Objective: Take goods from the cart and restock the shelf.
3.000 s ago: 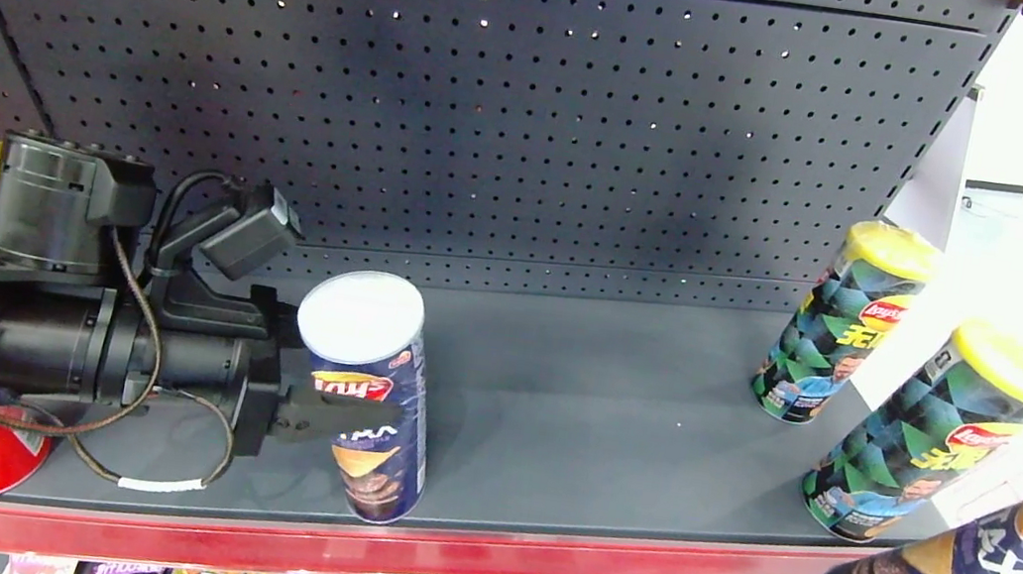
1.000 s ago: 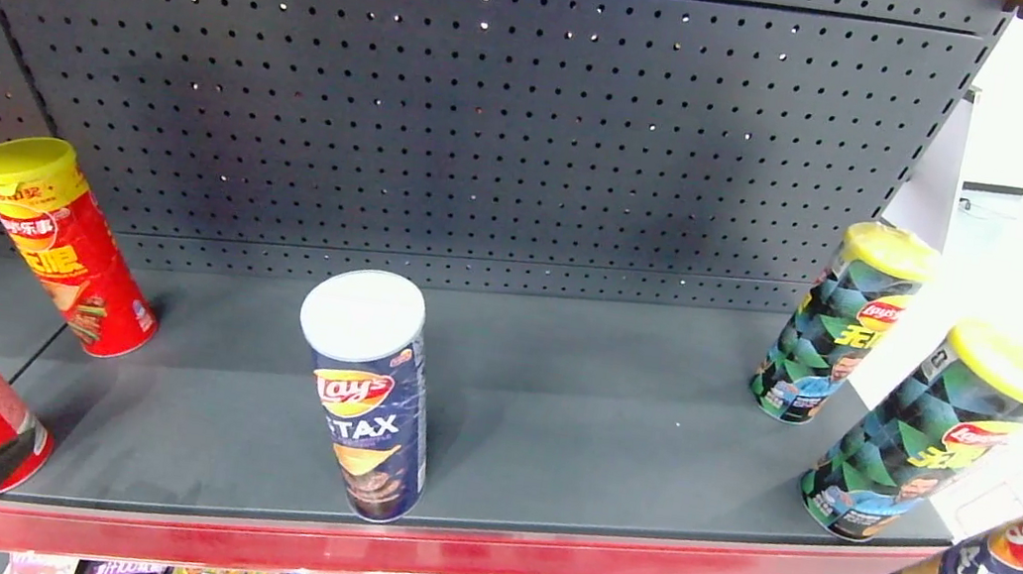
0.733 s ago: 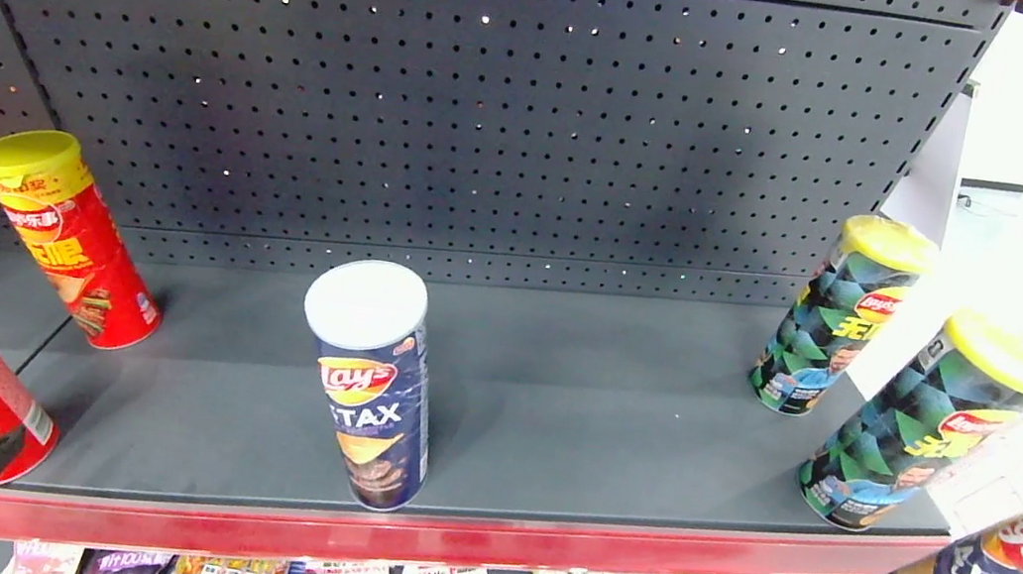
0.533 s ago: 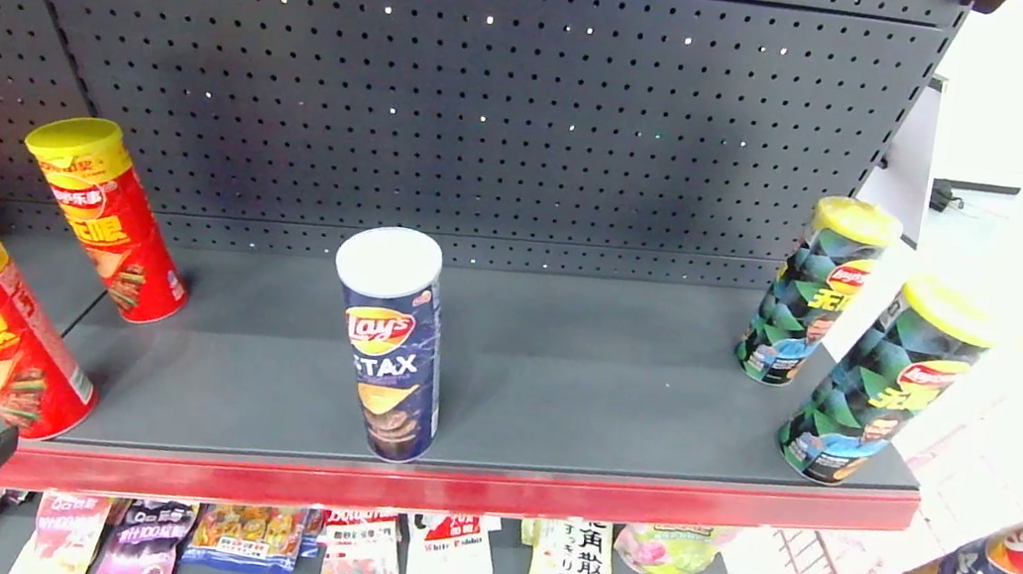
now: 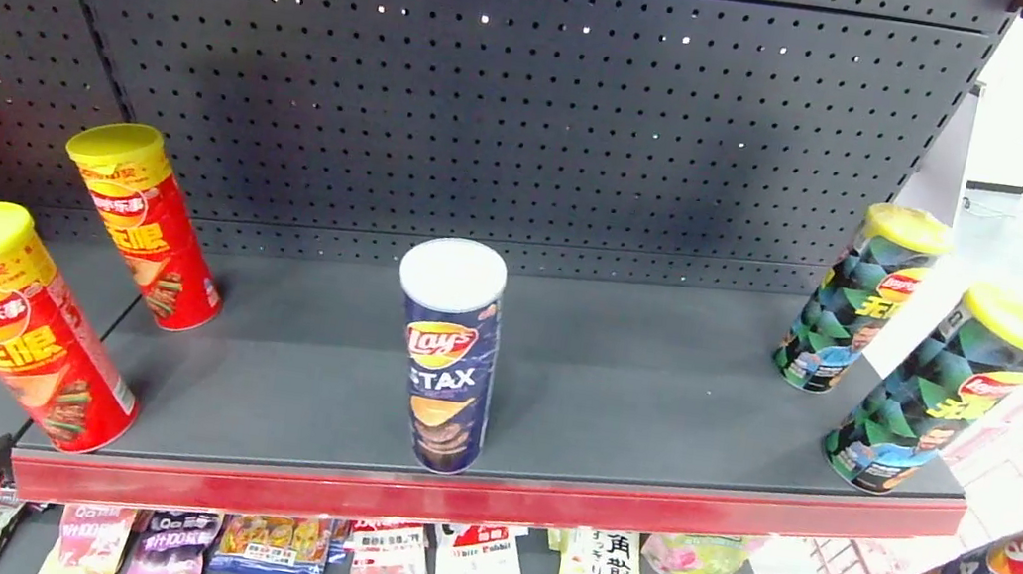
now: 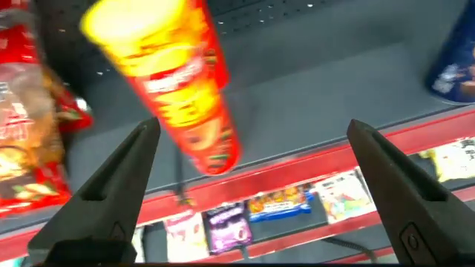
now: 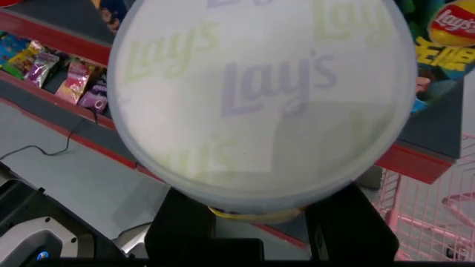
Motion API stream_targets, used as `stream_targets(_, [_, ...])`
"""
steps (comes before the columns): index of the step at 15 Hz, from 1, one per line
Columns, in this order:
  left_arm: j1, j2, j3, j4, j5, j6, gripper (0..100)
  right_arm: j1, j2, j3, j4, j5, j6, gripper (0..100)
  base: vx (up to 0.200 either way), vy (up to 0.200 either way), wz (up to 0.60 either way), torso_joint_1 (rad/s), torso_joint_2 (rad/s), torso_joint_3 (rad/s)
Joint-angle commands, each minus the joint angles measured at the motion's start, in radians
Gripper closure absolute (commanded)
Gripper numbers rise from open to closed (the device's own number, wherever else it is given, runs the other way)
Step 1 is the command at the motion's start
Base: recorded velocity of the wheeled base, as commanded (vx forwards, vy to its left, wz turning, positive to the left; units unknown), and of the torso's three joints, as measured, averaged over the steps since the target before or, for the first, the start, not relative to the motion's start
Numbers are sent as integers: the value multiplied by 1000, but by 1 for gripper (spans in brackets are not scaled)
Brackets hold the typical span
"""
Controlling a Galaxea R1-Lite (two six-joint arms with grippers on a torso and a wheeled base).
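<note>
Shelf [image 5: 652, 427] bears two red cans [image 5: 145, 226]; blue can [image 5: 446, 358]; green cans [image 5: 856, 295]

Left hand [image 6: 254, 126]: black, tapered fingers [image 6: 111, 200]

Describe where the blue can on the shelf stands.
Head view: the blue can stands mid-shelf near the red front edge, apart from the red cans to its left and the green-patterned cans to its right.
</note>
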Motion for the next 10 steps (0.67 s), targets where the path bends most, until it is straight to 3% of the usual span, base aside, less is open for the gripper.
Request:
stream_targets(1, [0,3,1,0,1,1,0,0,-2,0,0,0,0,100,0,200,0,-7,7,7])
stream_targets(5, [0,2,7,0,1,2,0,0,-4,0,0,0,0,100,0,0,0,0,0,0])
stream_targets(7, [-1,3,14,0,1,4,0,0,-1,-1,0,0,0,100,200,0,0,2,2,2])
stream_targets(8, [-1,3,14,0,1,7,0,0,-1,-1,0,0,0,100,0,0,0,0,0,0])
stream_targets(10, [-3,3,14,0,-1,30,0,0,1,-1,0,0,0,100,0,0,0,0,0,0])
